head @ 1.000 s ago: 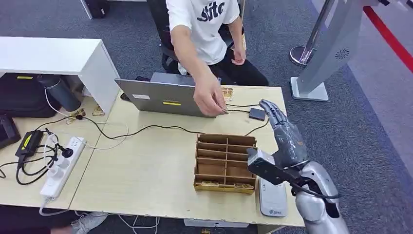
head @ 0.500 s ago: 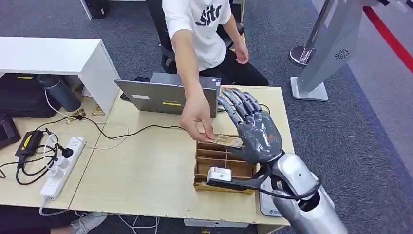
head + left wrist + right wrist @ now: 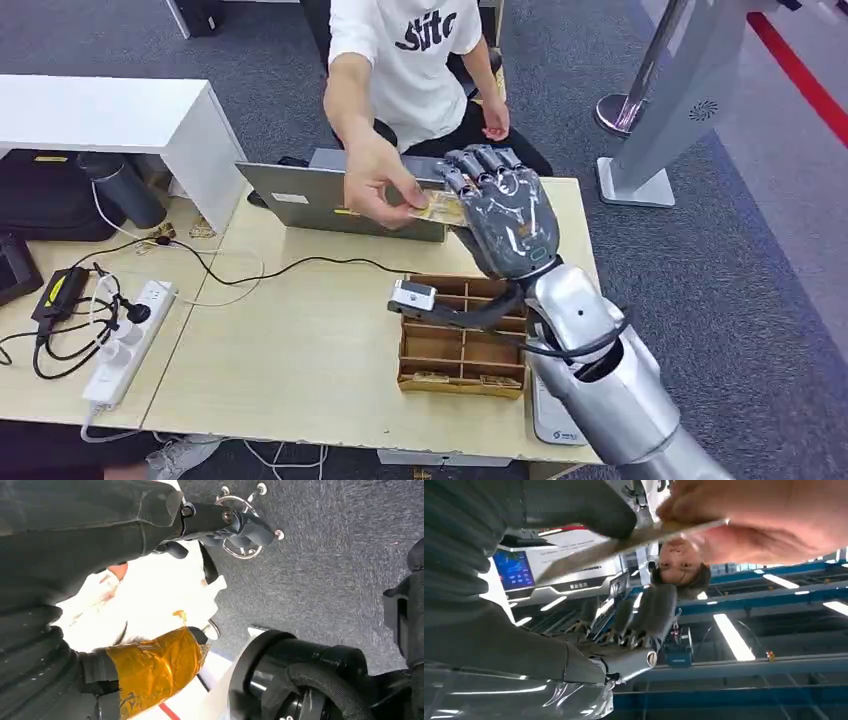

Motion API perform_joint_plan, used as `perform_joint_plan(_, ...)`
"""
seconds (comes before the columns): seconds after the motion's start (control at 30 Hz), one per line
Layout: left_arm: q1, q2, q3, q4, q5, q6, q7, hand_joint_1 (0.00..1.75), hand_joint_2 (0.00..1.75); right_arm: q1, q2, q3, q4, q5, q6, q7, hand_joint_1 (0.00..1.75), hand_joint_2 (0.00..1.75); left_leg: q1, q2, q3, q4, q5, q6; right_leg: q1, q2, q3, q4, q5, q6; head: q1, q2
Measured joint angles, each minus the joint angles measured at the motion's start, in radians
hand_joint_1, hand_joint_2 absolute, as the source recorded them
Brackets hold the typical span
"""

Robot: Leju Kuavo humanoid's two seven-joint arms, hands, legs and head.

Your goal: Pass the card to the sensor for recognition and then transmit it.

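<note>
Right hand (image 3: 505, 215) higher than before, card (image 3: 437, 207) at person's hand (image 3: 378, 183).

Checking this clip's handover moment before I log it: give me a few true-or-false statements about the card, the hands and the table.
1. The card is held up above the table between the person's hand and the robot's right hand. True.
2. The card lies flat in the cardboard divider tray. False: it is in the air, up by the laptop.
3. A white power strip lies on the table's left side. True.
4. The laptop stands closed. False: its lid is up.
</note>
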Motion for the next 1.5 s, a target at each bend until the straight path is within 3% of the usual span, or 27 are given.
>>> perform_joint_plan(0.5, -0.01, 0.001, 0.0, 0.032, -0.012, -0.038, 0.012, 0.0, 1.75, 0.009, 0.012, 0.006, 0.032, -0.055, -0.011, -0.084, 1.75, 1.75, 0.0, 0.0, 0.0, 0.0, 0.0, 0.0, 0.0, 0.0, 0.0, 0.0, 0.0, 0.0, 0.0, 0.0)
perform_joint_plan(0.9, -0.016, 0.0, 0.0, 0.046, 0.009, -0.031, 0.002, 0.0, 1.75, 0.064, 0.006, 0.009, 0.001, -0.107, -0.037, -0.104, 1.75, 1.75, 0.0, 0.0, 0.0, 0.0, 0.0, 0.0, 0.0, 0.0, -0.001, -0.001, 0.0, 0.0, 0.0, 0.0)
perform_joint_plan(1.13, -0.009, -0.015, 0.0, 0.028, 0.084, 0.044, -0.069, 0.0, 1.75, 0.231, -0.029, -0.114, -0.094, -0.213, -0.042, -0.146, 1.75, 1.75, -0.001, -0.001, -0.001, 0.0, 0.0, 0.0, 0.0, -0.001, -0.001, -0.001, 0.0, 0.0, 0.0, 0.0)
perform_joint_plan(1.27, 0.013, -0.027, 0.001, -0.003, 0.093, 0.1, -0.126, 0.0, 1.75, 0.344, -0.035, -0.201, -0.14, -0.276, -0.007, -0.144, 1.75, 1.75, -0.001, -0.002, -0.001, 0.0, -0.001, 0.001, 0.0, -0.002, -0.001, -0.002, -0.001, 0.001, 0.0, 0.0)
perform_joint_plan(1.5, 0.053, -0.046, 0.002, -0.039, 0.093, 0.113, -0.134, 0.0, 1.75, 0.46, -0.049, -0.301, -0.169, -0.305, 0.008, -0.145, 1.75, 1.75, -0.001, 0.0, -0.002, 0.0, -0.001, 0.0, 0.0, 0.0, -0.002, -0.002, -0.001, 0.001, 0.0, 0.0)
